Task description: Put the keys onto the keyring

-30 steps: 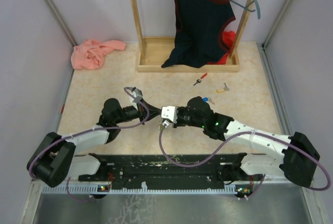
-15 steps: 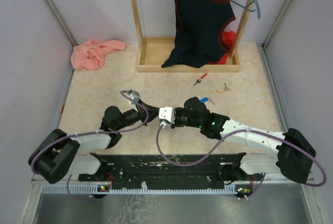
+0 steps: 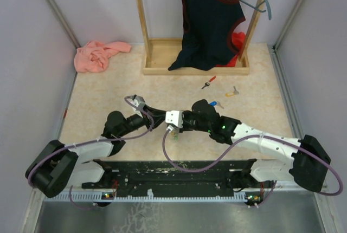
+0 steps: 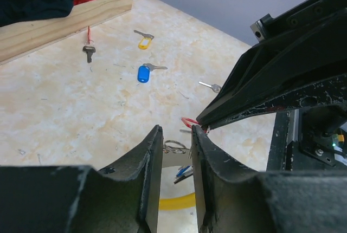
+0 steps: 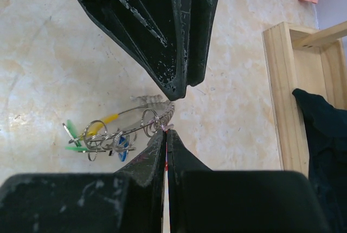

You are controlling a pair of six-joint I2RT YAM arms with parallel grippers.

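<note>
Left gripper [image 4: 176, 135]: my fingers are nearly together, with only a narrow slot between the tips. One of the small split rings of the keyring [image 5: 120, 133] sits in that slot. It looks loose there, but the contact point is hidden, so I'm not 100% sure.

Right gripper [image 5: 165, 135]: fingers fully closed. They pinch a small red item [image 4: 189, 121] at the very tip. Too little of it shows to say whether it's a key.

Both grippers meet tip to tip over the middle of the table [image 4: 65, 108], just in front of the bases. My right tip touches or nearly touches the ridged end of the keyring, right under the left fingertips.

The keyring trails away from the left tips:
- a thin wire loop
- the yellow section [image 5: 104, 121]
- a bunch of split rings
- green tags [image 5: 72, 133] at the far end
- a blue tag among the rings

Loose keys lie on the table, well apart from the grippers:
- the blue key [image 4: 143, 73]
- the yellow key [image 4: 143, 41] beyond it
- the red-tagged key [image 4: 88, 49] near the wooden frame [image 4: 59, 24]
- a bare silver key [image 4: 210, 85], nearest my right fingers
</note>
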